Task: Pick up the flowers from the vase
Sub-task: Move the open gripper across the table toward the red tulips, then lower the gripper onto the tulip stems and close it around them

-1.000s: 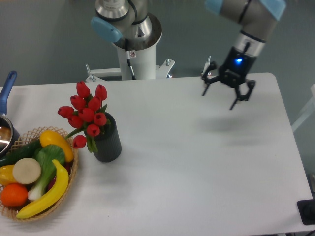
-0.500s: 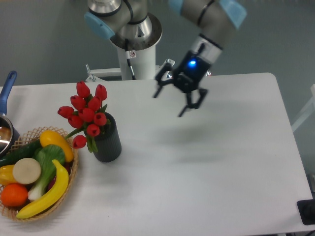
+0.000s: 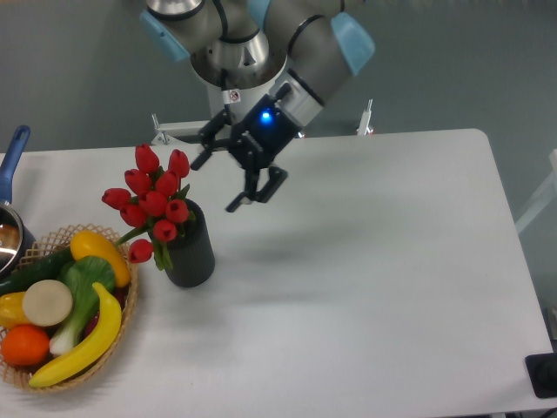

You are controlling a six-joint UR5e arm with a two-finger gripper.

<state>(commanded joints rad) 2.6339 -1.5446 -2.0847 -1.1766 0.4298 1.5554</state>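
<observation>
Tulips, red ones, make up the flowers (image 3: pixel 153 198), and they stand in the vase (image 3: pixel 191 245) on the left part of the white desk (image 3: pixel 374 279). The vase is dark grey with fine ribs and stands upright; the buds fan out above its mouth toward ten o'clock, and one bud droops low on its left side beside a green leaf. The gripper (image 3: pixel 218 183) hangs in the air at about one o'clock from the vase, near the top buds but apart from them. Its black fingers (image 3: pixel 258 189) are spread wide and hold nothing. A blue light glows on the wrist above them, and the arm slants down from the upper middle, in front of the white robot base (image 3: pixel 244 109). At eight o'clock from the vase, just beside it, sits a wicker basket (image 3: pixel 122 326) with a banana, an orange and other fruit and vegetables. A pot with a blue handle (image 3: pixel 12 161) shows at the far left edge.
</observation>
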